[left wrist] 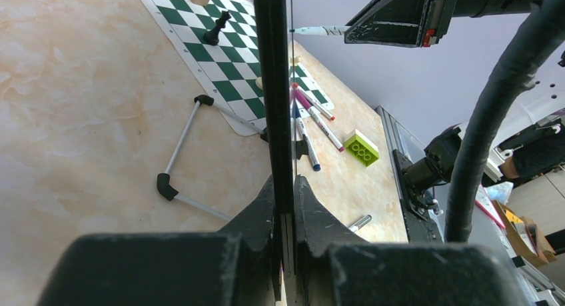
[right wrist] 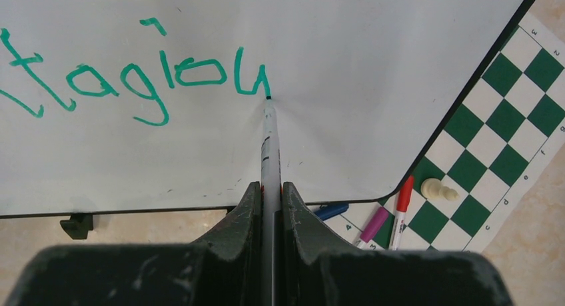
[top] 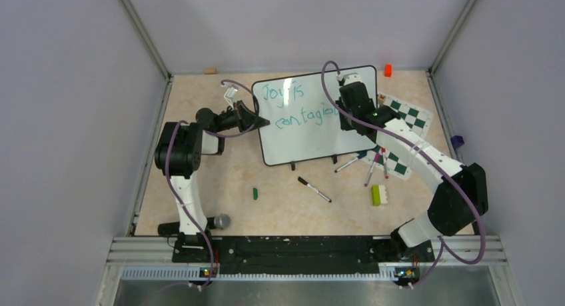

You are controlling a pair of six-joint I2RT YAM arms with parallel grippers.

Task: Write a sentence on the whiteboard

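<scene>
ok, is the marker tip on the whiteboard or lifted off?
On. The marker tip touches the whiteboard at the end of the teal u.

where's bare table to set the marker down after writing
Largest free patch: front left, between the left arm, the whiteboard and the small green block. Also the strip between that block and the black marker. Crowded at right: loose markers, lime brick, chess mat.

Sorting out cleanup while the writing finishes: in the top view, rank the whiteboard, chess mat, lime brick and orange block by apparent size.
1. whiteboard
2. chess mat, partly covered, so its full extent is unclear
3. lime brick
4. orange block, looks smaller, though it lies farther back
</scene>
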